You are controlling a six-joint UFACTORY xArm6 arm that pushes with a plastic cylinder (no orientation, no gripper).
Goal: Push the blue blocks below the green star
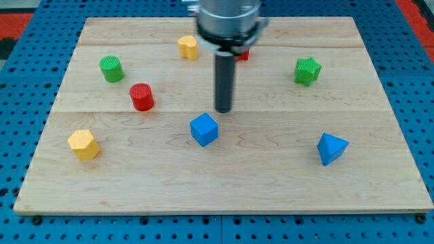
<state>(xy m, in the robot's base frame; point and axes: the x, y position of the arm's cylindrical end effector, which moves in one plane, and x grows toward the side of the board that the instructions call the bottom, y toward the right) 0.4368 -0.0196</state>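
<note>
The green star (307, 70) sits at the view's upper right on the wooden board (224, 183). A blue cube (204, 129) lies near the middle, left of and lower than the star. A blue triangular block (331, 148) lies at the lower right, below the star and slightly to its right. My tip (223, 110) stands just above and to the right of the blue cube, close to its upper right corner, with a small gap between them.
A green cylinder (112, 68) is at the upper left, a red cylinder (142, 97) below and right of it. A yellow block (188, 47) is at top centre, a yellow hexagonal block (84, 144) at lower left. A red block (242, 53) is partly hidden behind the rod.
</note>
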